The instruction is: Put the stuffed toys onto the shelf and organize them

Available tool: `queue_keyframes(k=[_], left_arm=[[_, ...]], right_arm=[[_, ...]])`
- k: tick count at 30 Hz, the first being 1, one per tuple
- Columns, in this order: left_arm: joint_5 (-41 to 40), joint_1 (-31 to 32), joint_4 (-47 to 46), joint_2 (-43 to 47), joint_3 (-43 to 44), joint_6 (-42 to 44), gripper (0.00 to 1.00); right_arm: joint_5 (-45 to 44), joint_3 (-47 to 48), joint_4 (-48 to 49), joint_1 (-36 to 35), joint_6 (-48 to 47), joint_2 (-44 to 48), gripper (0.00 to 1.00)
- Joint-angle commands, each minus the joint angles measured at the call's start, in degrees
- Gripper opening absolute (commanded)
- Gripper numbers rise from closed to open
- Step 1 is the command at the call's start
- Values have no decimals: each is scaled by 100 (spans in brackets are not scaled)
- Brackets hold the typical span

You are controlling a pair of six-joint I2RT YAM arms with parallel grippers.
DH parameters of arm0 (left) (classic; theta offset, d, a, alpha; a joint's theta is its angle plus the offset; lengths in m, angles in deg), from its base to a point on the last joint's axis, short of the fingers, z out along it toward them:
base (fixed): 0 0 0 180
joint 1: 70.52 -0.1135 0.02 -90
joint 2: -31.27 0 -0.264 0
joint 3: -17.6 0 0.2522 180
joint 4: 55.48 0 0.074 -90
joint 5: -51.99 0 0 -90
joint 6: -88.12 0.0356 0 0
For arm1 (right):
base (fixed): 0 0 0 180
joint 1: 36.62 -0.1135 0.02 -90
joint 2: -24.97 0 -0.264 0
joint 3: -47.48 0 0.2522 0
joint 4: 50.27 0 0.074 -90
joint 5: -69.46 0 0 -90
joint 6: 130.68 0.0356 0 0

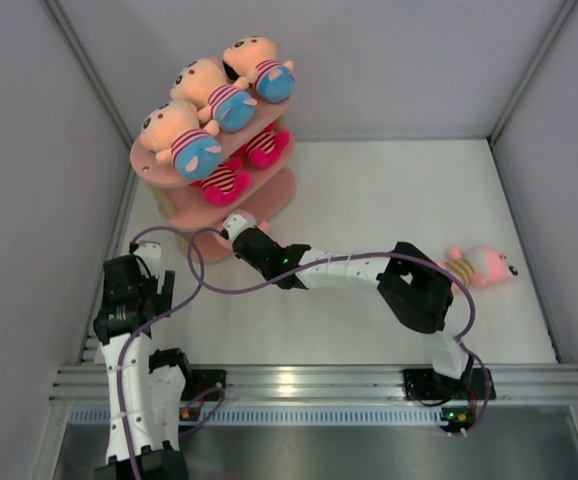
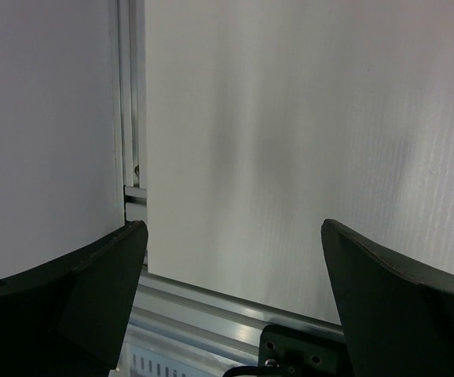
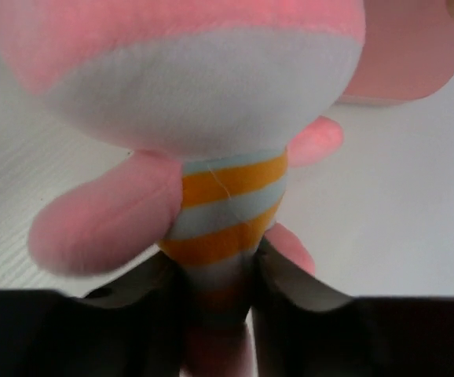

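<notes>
1. right gripper [image 3: 215, 271] pinches the pink striped toy [image 3: 211, 196] by its body, just near the shelf [image 1: 154, 168] foot.
2. left gripper [image 2: 235, 251] gapes wide, near left.
3. another pink toy [image 1: 481, 266] lies right on the table [image 1: 369, 200].

Pink plush toy with orange-and-pale striped shirt [image 3: 211, 102] is showing short, fuzzy cloth nap; the stripes are looking like finer knit. Fingers [image 3: 144, 302] of the right gripper [image 3: 215, 271] are reading as matt black plastic, smooth. Pink three-tier oval-board shelf [image 1: 149, 168] at the far left corner is appearing smooth and matt, its posts [image 1: 163, 205] pale wood. White desk top [image 1: 399, 190] is showing fine ribbing, matt. Silver metal rail [image 1: 319, 380] along the near edge is glinting.
</notes>
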Motion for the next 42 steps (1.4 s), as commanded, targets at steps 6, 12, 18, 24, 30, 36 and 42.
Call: queue_keyframes(k=[6, 12, 18, 24, 30, 36, 42], left_arm=[[45, -1, -264, -4, -13, 4, 99], [71, -1, -255, -4, -13, 31, 99], [54, -10, -264, 48, -21, 13, 99], [71, 8, -264, 83, -13, 30, 99], [80, -1, -255, 92, -22, 31, 99], [71, -1, -264, 92, -21, 31, 99], [98, 8, -264, 84, -13, 48, 99]], right_arm=[[-41, 627, 440, -114, 442, -77, 65], [126, -217, 817, -132, 916, 800, 76], [196, -1367, 757, -9, 2860, 2030, 77], [1460, -3626, 2468, 736, 5845, 2815, 66], [2165, -3593, 3348, 862, 5918, 2192, 64], [2271, -3250, 3525, 923, 6226, 1735, 65], [2105, -2671, 3245, 923, 6041, 1296, 66]])
